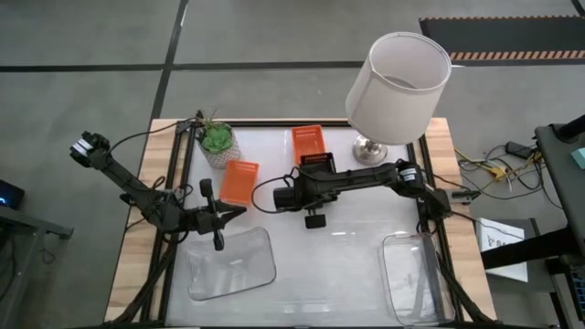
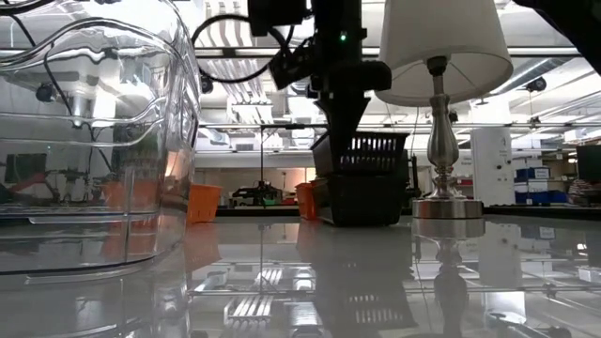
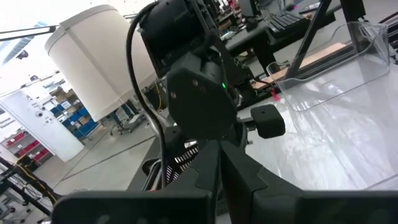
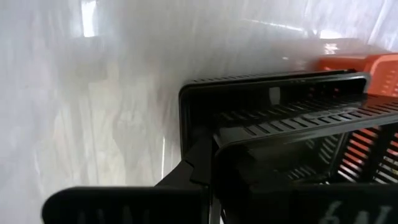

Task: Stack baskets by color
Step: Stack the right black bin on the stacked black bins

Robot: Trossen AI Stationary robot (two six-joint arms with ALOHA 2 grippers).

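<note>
My right gripper (image 2: 344,127) points down near the table's middle, shut on a black basket (image 2: 371,152) that hangs tilted just over a second black basket (image 2: 362,202) standing on the table. One orange basket (image 1: 239,181) lies left of them and another (image 1: 308,141) sits behind them. Clear trays rest at the near left (image 1: 231,263) and near right (image 1: 416,279). My left gripper (image 1: 236,211) is shut, level, above the left tray's far edge, touching nothing. My right gripper pinches one end wall of the upper black basket at its rim (image 4: 217,144) between its two fingers, coming from above and pointing steeply down. The basket hangs tilted below the fingers, right over the lower black basket (image 4: 267,79); whether the two touch I cannot tell.
A white-shaded lamp (image 1: 398,84) stands at the far right on a metal base (image 1: 370,148). A green potted plant (image 1: 218,142) sits at the far left. Bare table lies between the two clear trays.
</note>
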